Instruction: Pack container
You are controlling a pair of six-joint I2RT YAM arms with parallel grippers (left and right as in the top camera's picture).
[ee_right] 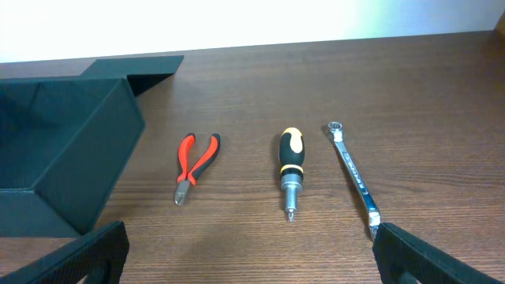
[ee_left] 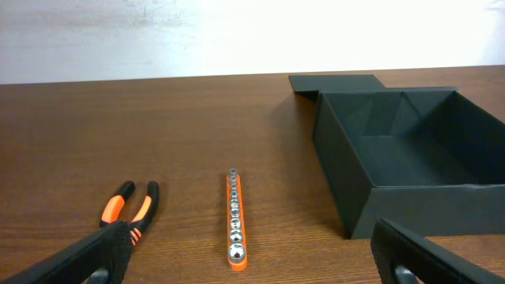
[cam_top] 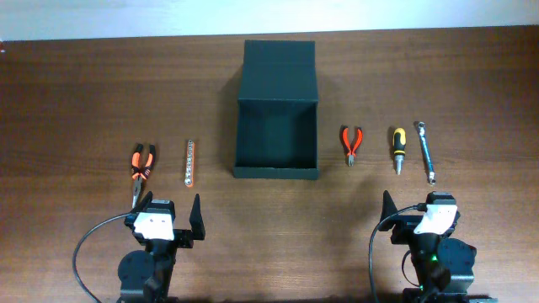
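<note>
Nearest to each wrist camera are the black fingers of its own arm. For the left gripper I see the two fingers in the bottom corners of the wrist view, far from each other: the jaws stand wide apart and grip no object. The right gripper is in the same condition, with its fingers spread to both lower corners. Both grippers sit at the near edge of the wooden table, apart from all the tools.

Just ahead of the left gripper lie the orange-and-black pliers, with the nose pointing back toward the arm. Near them on the right is an orange rail of metal sockets, lying lengthwise away from me.

Further to the right, in the middle of the table and between the two groups of tools, stands the container. It is dark, box-shaped and open on top, and its lid is folded back on the far side.

On the right side of the container I see three tools in a row, not touching each other. First come the small red pliers, then the yellow-and-black screwdriver with its tip toward the right arm, then the metal wrench as the outermost one.
</note>
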